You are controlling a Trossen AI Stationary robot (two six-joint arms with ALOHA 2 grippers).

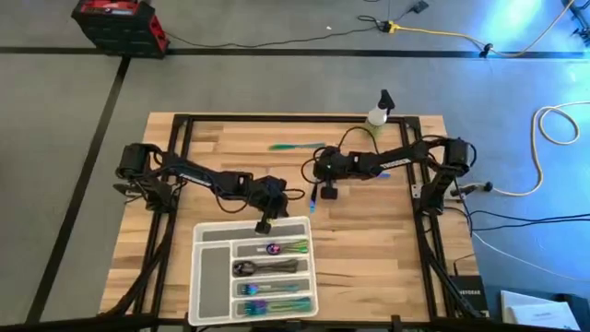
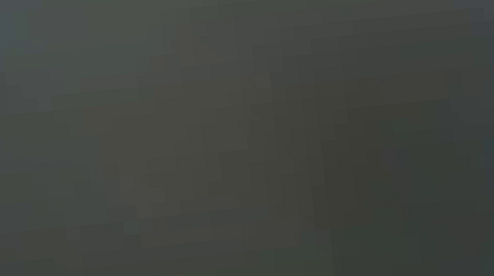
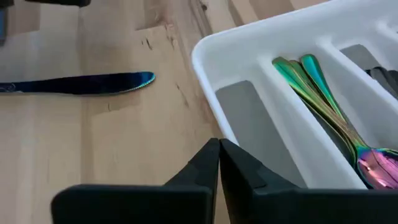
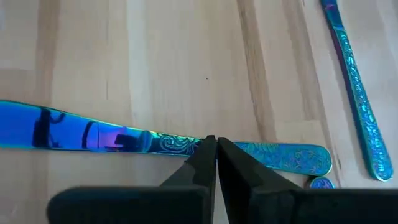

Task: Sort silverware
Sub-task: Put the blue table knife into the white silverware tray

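Nothing can be made out in the low view, which is a dull blur. The left pincer (image 3: 218, 163), fingers pressed together and empty, is held at the rim of the white plastic tray (image 1: 205, 277), where iridescent spoons (image 3: 336, 118) lie in a slot. The right pincer (image 4: 216, 160) is seen pinched narrow over a flat, engraved blue-teal knife (image 4: 124, 138) on the wooden surface (image 1: 369, 240); whether metal is gripped cannot be told. A second handle (image 4: 354, 87) is cut off.
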